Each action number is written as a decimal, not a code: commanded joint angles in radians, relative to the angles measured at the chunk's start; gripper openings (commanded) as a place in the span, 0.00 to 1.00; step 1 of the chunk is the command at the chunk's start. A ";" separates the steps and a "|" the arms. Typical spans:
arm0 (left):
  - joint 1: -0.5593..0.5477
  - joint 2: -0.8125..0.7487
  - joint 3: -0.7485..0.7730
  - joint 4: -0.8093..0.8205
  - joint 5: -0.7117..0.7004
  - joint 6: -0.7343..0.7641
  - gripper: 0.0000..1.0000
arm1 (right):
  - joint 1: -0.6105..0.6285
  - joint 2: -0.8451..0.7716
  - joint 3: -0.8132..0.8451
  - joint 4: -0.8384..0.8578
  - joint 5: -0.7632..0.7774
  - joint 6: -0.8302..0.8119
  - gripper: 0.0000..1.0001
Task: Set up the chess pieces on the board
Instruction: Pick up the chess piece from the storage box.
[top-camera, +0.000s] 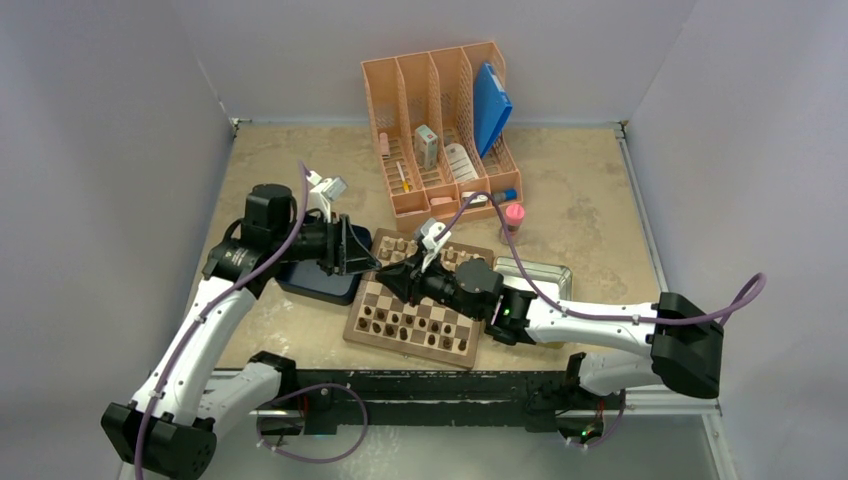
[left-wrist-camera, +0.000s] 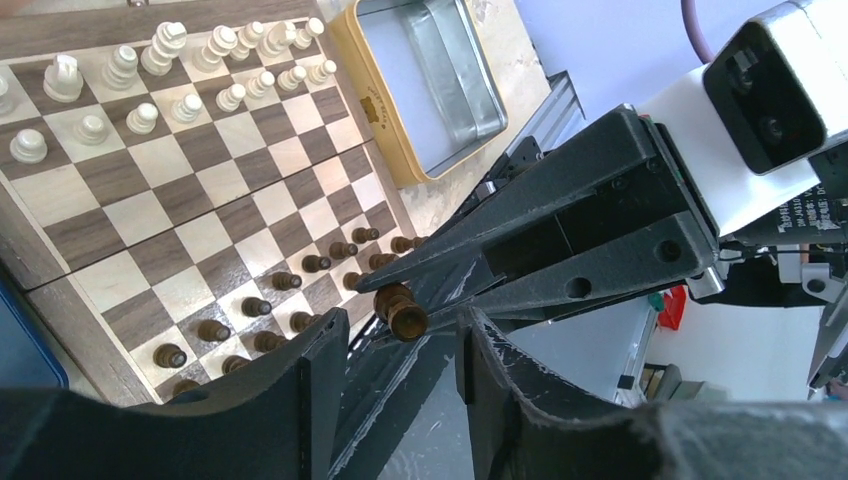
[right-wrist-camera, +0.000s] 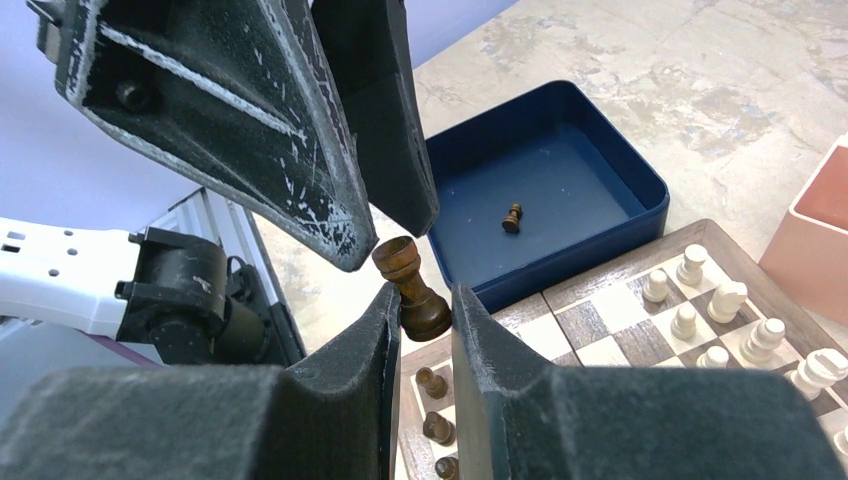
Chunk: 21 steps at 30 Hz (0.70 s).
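Most dark chess pieces (left-wrist-camera: 300, 320) stand on board (left-wrist-camera: 200, 240); right claw (right-wrist-camera: 422, 297) pinches a dark piece (right-wrist-camera: 408, 272), left claw (left-wrist-camera: 403, 322) spread just beside it; stray piece (right-wrist-camera: 512, 217) sits in blue tray (right-wrist-camera: 580, 258).

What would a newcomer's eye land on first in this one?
Two black hands meet tip to tip over the left edge of the checked wooden chessboard. The right hand pinches a dark brown wooden chess piece, and the left hand is open right beside it. Left of the board, one small dark piece sits alone in the dark blue rectangular tray.
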 joint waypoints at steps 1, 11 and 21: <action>-0.001 0.011 -0.013 0.032 0.023 -0.002 0.43 | -0.002 -0.017 0.009 0.065 0.015 0.015 0.00; -0.001 0.033 -0.023 0.063 0.047 -0.010 0.30 | -0.003 -0.014 0.014 0.067 0.023 0.018 0.00; -0.001 0.021 -0.076 0.103 0.105 -0.039 0.16 | -0.002 -0.005 0.015 0.076 0.033 0.034 0.00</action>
